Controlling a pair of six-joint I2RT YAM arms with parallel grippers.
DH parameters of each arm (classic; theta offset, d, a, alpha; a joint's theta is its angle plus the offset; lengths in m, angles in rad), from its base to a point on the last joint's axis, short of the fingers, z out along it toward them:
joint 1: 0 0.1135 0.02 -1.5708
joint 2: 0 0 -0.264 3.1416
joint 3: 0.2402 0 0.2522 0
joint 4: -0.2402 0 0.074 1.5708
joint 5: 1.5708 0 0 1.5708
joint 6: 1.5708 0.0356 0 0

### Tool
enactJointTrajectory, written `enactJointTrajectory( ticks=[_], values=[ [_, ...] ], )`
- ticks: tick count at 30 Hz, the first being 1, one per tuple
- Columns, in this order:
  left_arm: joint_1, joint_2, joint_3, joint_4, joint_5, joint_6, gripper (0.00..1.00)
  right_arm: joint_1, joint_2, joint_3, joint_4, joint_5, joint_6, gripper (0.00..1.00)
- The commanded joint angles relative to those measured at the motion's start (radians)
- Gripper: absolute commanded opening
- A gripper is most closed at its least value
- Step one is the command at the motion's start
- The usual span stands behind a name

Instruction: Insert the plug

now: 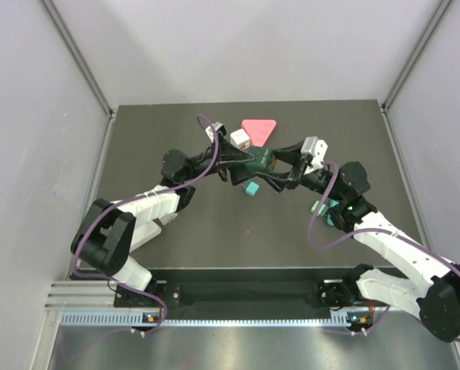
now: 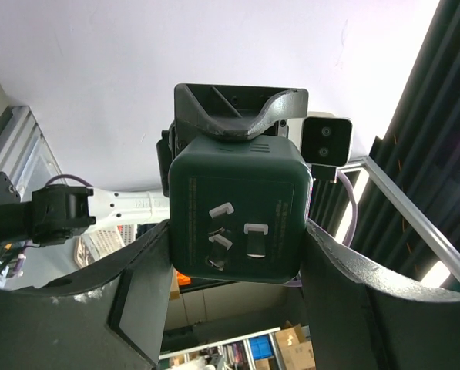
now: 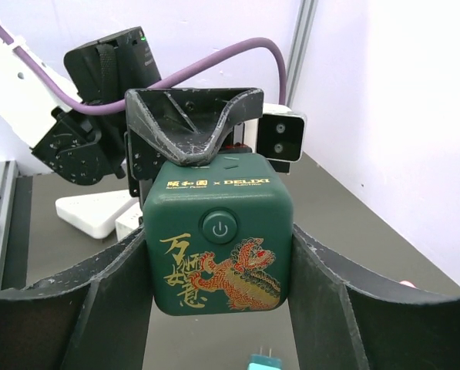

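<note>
The only readable stuff is on the green cube [image 3: 218,243]: in the right wrist view, a gold line along the top of its face has a few small Chinese characters, then "× DELIXI", with a tinier line under the brand that I can't make out. Below that sits a round power button [image 3: 219,227] with the usual on/off symbol, and big gold Chinese calligraphy beside a red-and-gold dragon. On the socket face in the left wrist view there's faint fine print, way too small to read.
</note>
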Motion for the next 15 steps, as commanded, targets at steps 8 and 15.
enactJointTrajectory(
  ticks=[8, 15],
  values=[
    [0.137, 0.051, 0.082, -0.365, 0.094, 0.485, 0.77, -0.031, 0.004, 0.032, -0.089, 0.363, -0.033, 0.00],
    [0.242, 0.259, 0.246, -0.542, 0.033, 0.654, 0.89, -0.264, 0.161, 0.024, -0.077, 0.305, 0.176, 0.00]
  ],
)
